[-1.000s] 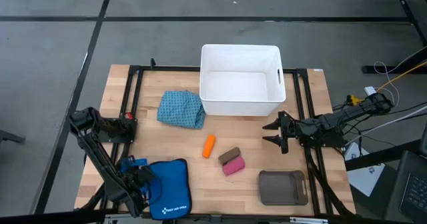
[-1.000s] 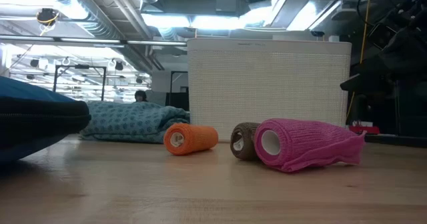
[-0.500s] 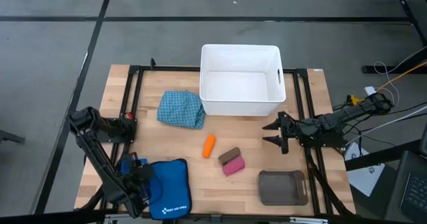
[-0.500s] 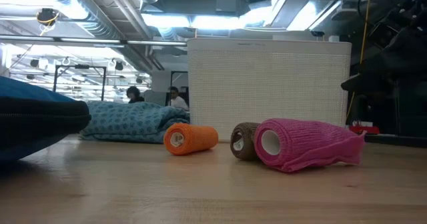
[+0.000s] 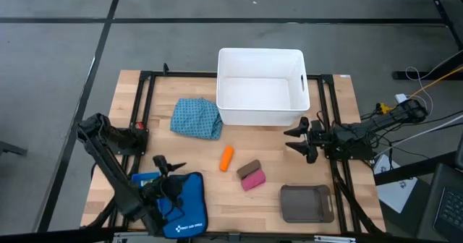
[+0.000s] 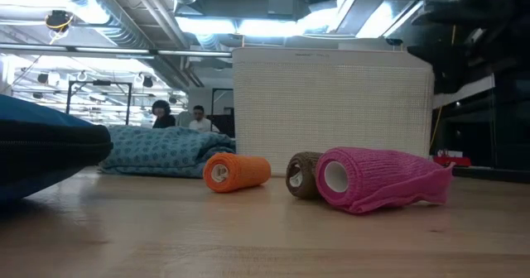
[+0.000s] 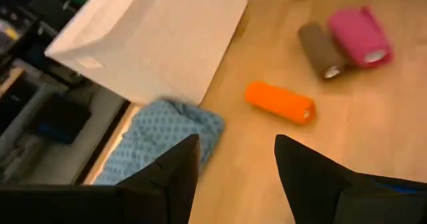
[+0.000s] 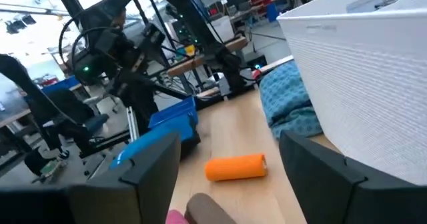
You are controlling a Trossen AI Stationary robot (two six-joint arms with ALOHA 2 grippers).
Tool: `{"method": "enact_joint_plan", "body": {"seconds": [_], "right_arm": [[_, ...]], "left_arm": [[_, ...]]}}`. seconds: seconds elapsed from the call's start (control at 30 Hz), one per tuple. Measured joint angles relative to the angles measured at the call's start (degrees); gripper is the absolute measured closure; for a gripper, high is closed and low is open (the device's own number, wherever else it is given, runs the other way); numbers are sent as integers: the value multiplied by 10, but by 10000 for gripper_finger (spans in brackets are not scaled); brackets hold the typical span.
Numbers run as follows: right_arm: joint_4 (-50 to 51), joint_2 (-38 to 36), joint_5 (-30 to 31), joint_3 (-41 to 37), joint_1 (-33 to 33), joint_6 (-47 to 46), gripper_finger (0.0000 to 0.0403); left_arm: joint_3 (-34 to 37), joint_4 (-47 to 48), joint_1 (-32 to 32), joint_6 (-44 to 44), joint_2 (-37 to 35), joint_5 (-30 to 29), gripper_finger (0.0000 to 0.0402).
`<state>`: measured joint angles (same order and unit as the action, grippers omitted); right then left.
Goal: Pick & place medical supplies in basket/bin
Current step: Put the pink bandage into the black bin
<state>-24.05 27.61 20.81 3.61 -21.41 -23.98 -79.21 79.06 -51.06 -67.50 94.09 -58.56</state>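
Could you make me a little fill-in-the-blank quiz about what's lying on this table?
1. The white bin holds ____ so far.
2. The roll lying right against the pink roll is ____ in colour.
3. The teal cloth bundle lies beside the bin, on the same side of the table as the ____ arm.
4. The left tool hovers over the ____ zip pouch, its fingers open.

Missing words: nothing; brown; left; blue
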Motion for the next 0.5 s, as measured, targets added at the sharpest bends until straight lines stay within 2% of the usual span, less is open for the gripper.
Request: {"method": "enact_joint_plan", "body": {"seconds": [0.13,0.27,0.4,0.5], "right_arm": [[0,67,5,49,0,32,147],[14,161,-18,126,0,85,147],[131,271,-40,226,0,129,147],[253,357,-57,305,0,131,147]], "left_arm": [[57,-112,39,92,-36,66,225],[132,-315,94,260,-88,156,237],[217,-529,162,411,-132,251,244],[267,-628,210,475,-151,297,245]]}}
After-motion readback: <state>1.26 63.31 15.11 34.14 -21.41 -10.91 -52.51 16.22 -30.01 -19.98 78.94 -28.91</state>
